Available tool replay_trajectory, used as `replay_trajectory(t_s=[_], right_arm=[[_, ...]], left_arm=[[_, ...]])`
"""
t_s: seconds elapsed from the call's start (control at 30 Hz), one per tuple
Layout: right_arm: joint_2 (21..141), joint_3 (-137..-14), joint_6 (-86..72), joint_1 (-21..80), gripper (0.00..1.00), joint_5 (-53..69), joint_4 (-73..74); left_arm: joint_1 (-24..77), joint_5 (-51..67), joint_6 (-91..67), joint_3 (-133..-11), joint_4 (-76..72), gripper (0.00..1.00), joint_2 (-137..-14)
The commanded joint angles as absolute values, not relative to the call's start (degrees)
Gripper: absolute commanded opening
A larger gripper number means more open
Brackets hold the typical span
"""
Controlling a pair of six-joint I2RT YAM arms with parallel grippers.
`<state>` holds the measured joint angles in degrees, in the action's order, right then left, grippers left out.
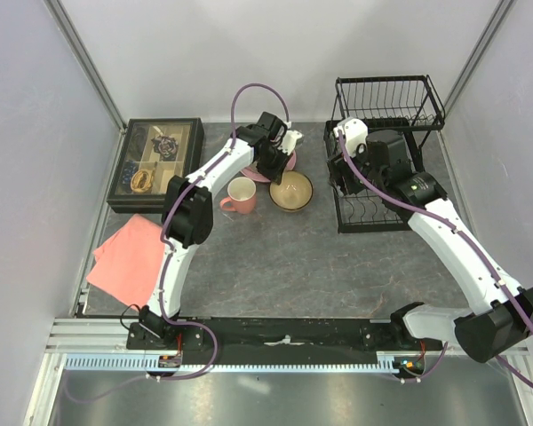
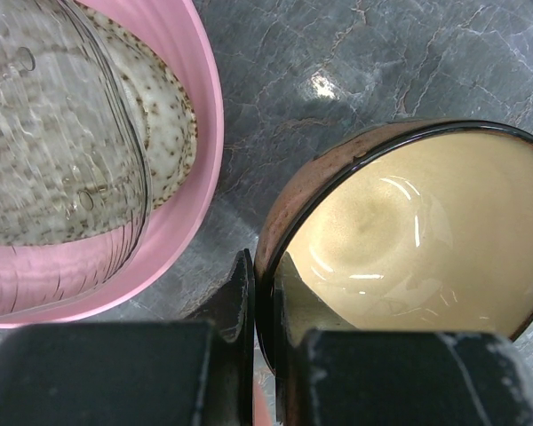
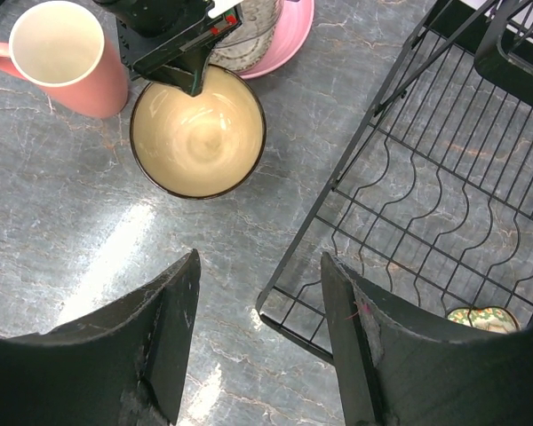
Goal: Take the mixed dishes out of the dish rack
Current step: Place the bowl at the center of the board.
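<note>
From above, the black wire two-tier dish rack point(image 1: 386, 160) stands at the far right of the grey marbled table point(image 1: 275, 266), and the white right arm point(image 1: 453, 240) reaches over its lower tier. The left arm point(image 1: 204, 177) stretches to the middle, where the left gripper point(image 1: 280, 180) meets the far-left rim of the amber-brown bowl point(image 1: 291, 192) on the table. The salmon-pink handled mug point(image 1: 241, 195) stands upright just left of the bowl, and the large pink plate point(image 1: 284, 164) lies behind it, mostly hidden by the wrist. A dark rectangular tray of small items point(image 1: 155, 162) sits far left, with a folded salmon-pink cloth point(image 1: 129, 253) in front of it. The left wrist view shows the gripper's black fingers point(image 2: 240, 306) pressed together on the bowl's rim, one outside and one inside its glossy cream hollow. Beside the bowl, apart from it, the smaller speckled grey-beige plate point(image 2: 164, 115) rests inside the pink plate, and a glassy blur covers much of both. In the right wrist view the right gripper point(image 3: 259, 266) hangs with its fingers apart and nothing between them, above bare table at the rack's near corner. Mug, bowl and pink plate lie beyond it. A small pale object point(image 3: 480, 318) lies under the rack's wires, too small to identify.
</note>
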<state>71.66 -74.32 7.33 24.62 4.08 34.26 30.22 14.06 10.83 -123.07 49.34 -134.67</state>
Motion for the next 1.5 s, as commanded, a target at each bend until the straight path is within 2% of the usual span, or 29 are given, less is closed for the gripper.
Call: replay_trajectory(t_s=[0.0,0.6,1.0,1.23,1.47], right_arm=[[69.79,-73.39,7.73,24.26,0.64,4.13,32.78],[69.26,-72.33,7.82,23.64,0.65,4.39,32.43],[68.82,-72.33,7.82,22.76,0.66,3.34,32.43],[68.56,-72.16,7.73,22.59,0.66,3.52,32.43],[68.38,-72.16,7.65,22.32,0.66,3.60,32.43]], left_arm=[[30.15,17.67,11.95,-126.74,47.29,0.02,-134.82],[30.06,16.70,11.87,-125.33,46.67,0.02,-135.62],[29.62,15.73,12.22,-123.49,46.67,0.18,-134.21],[29.62,15.38,12.04,-122.78,46.58,0.32,-133.77],[29.53,14.59,12.04,-121.90,46.14,0.40,-132.72]])
